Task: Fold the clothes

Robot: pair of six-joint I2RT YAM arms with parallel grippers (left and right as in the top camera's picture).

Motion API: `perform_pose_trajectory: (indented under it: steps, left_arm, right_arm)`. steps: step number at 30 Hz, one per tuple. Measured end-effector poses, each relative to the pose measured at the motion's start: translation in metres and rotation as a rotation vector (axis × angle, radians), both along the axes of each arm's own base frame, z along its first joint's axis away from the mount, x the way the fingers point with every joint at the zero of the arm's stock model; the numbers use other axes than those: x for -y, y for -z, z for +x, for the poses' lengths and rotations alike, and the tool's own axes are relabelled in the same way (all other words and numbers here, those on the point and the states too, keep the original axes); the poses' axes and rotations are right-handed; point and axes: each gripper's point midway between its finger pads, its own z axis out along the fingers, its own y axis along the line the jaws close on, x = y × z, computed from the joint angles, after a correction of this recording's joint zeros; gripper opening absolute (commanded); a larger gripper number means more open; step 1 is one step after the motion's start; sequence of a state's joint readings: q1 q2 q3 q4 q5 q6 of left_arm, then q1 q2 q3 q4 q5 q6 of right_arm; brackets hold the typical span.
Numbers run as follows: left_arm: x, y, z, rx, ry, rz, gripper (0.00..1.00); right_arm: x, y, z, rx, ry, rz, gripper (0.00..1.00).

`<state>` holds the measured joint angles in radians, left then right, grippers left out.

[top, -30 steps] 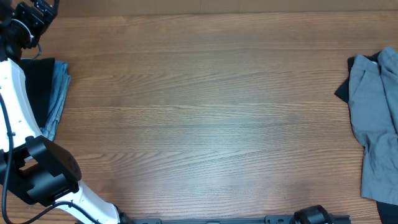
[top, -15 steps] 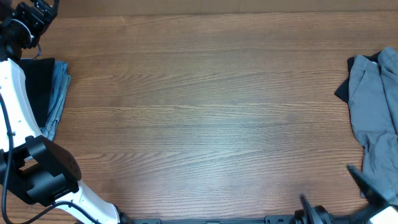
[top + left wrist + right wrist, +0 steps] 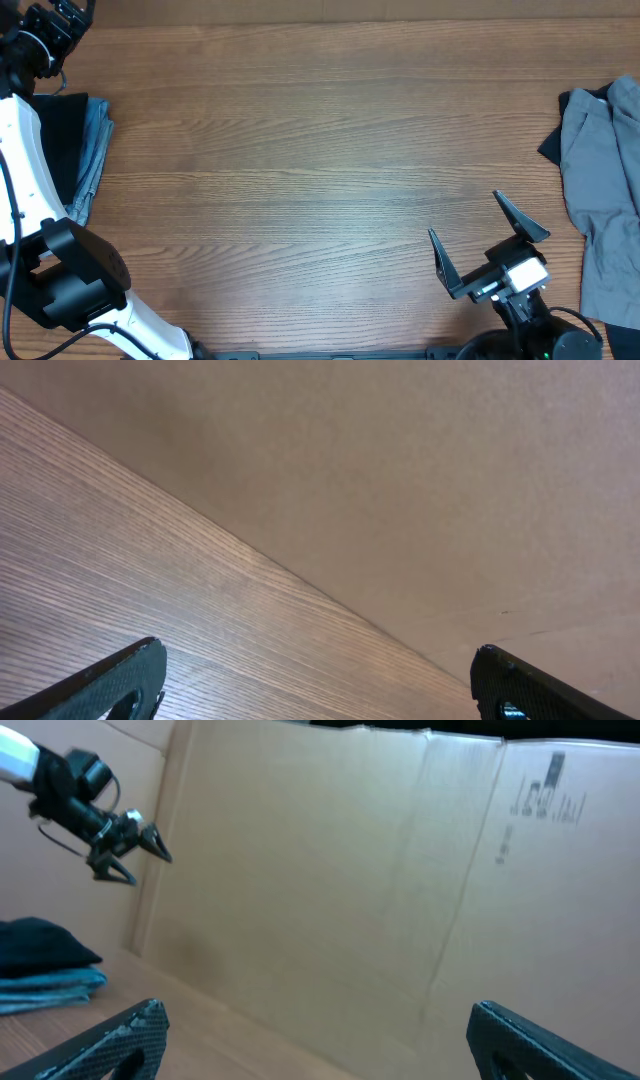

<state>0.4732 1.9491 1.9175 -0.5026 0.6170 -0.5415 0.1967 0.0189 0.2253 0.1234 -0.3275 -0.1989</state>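
A pile of unfolded grey clothes [image 3: 600,190] with a dark piece under it lies at the table's right edge. A folded stack, black cloth on blue denim [image 3: 75,150], lies at the left edge; it also shows in the right wrist view [image 3: 45,965]. My right gripper [image 3: 487,240] is open and empty above the table near the front, left of the grey pile. My left gripper [image 3: 62,15] is at the far left back corner, above the stack; its fingers are spread wide in the left wrist view [image 3: 315,680] with nothing between them.
A wooden table [image 3: 320,170] spans the view. A cardboard wall [image 3: 380,870] stands behind its far edge. The left arm's white link and black base [image 3: 40,250] occupy the left front corner.
My right gripper has come into view from the front edge and moved down over the table. The left arm and both clothes piles have not moved.
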Motion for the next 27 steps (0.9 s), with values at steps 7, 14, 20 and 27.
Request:
perform_pose_trajectory:
  steps: [7, 14, 20, 27]
  left_arm:
    - [0.0, 0.0, 0.0, 0.0, 0.0, 0.0, 1.0]
    - [0.0, 0.0, 0.0, 0.0, 0.0, 0.0, 1.0]
    - [0.0, 0.0, 0.0, 0.0, 0.0, 0.0, 1.0]
    - [0.0, 0.0, 0.0, 0.0, 0.0, 0.0, 1.0]
  right_arm:
    - [0.028, 0.031, 0.027, -0.093, 0.139, 0.157, 1.0]
    - [0.047, 0.083, 0.048, -0.224, 0.249, 0.169, 1.0]
    - [0.055, 0.121, 0.056, -0.37, 0.306, 0.141, 1.0]
    - [0.066, 0.144, 0.058, -0.459, 0.368, 0.129, 1.0]
